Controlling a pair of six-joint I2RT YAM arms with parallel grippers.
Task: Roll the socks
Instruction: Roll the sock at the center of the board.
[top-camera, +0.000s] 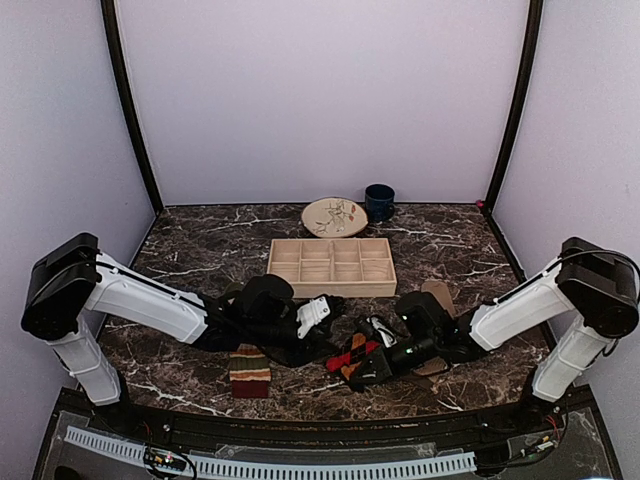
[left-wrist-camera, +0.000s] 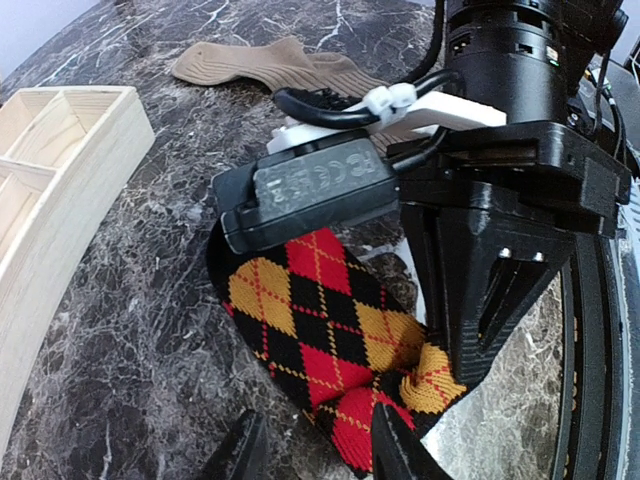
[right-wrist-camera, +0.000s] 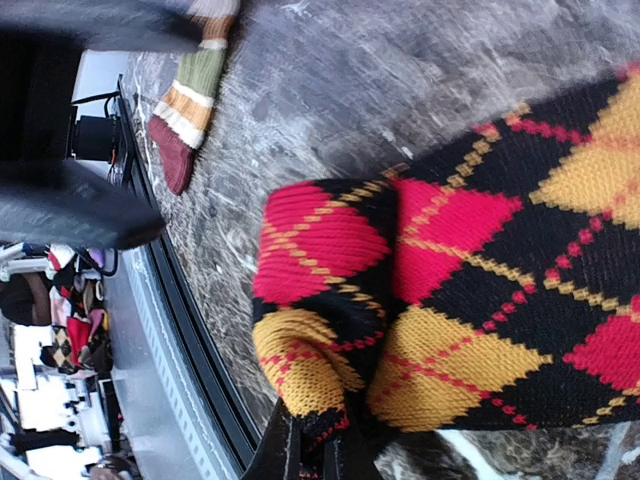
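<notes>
- My left arm (top-camera: 150, 300) reaches low across the marble table (top-camera: 200, 250) from its base at the near left corner. The forearm lies almost flat and the wrist ends near the middle of the near edge.
- My right arm (top-camera: 520, 305) mirrors it from the near right corner, also low, with its wrist pointing in toward the left one, so the two wrists nearly meet.
- The wooden tray (top-camera: 332, 285) with its compartments sits just beyond both wrists, toward the middle of the table.
- The argyle sock (left-wrist-camera: 320, 330), black with red and orange diamonds, lies on the marble between my two wrists, with one end folded over on itself.
- The tan ribbed sock (left-wrist-camera: 270, 65) lies flat beyond my right wrist, well apart from the argyle one.
- The striped sock (top-camera: 250, 370) lies by the near edge, under my left forearm's side, touched by nothing.
- My right gripper (right-wrist-camera: 305, 455) has its fingers pressed together on the folded end of the argyle sock, pinching the fabric.
- My left gripper (left-wrist-camera: 315, 455) has its fingers apart, above the marble and the sock's near edge, and I see no pinch there.
- A patterned plate (top-camera: 325, 210) and a dark mug (top-camera: 379, 202) stand side by side at the far edge, behind the tray.
</notes>
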